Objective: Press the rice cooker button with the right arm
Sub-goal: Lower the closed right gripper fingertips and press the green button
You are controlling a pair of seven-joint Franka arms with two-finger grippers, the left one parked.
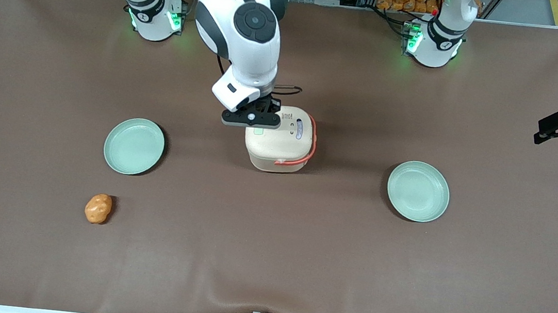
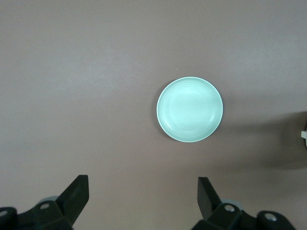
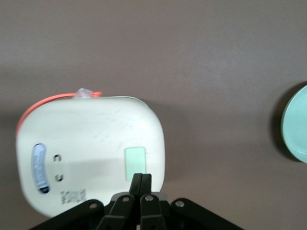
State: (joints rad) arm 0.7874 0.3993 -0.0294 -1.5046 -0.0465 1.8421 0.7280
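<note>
The cream rice cooker (image 1: 280, 141) stands mid-table, lid down, with its orange-red handle strap (image 1: 313, 144) and blue-white oval label (image 1: 299, 128). A pale green rectangular button (image 3: 135, 163) sits on its lid. My right arm (image 1: 249, 44) reaches down over it. My gripper (image 3: 141, 178) is shut and empty, its fingertips pressed together just above the lid at the edge of the green button. In the front view the gripper (image 1: 259, 123) hangs over the lid's edge toward the working arm's end, and hides the button's farther part.
A pale green plate (image 1: 134, 145) lies toward the working arm's end, and shows in the right wrist view (image 3: 296, 125). Another plate (image 1: 418, 191) lies toward the parked arm's end. An orange potato-like object (image 1: 97, 208) lies nearer the front camera.
</note>
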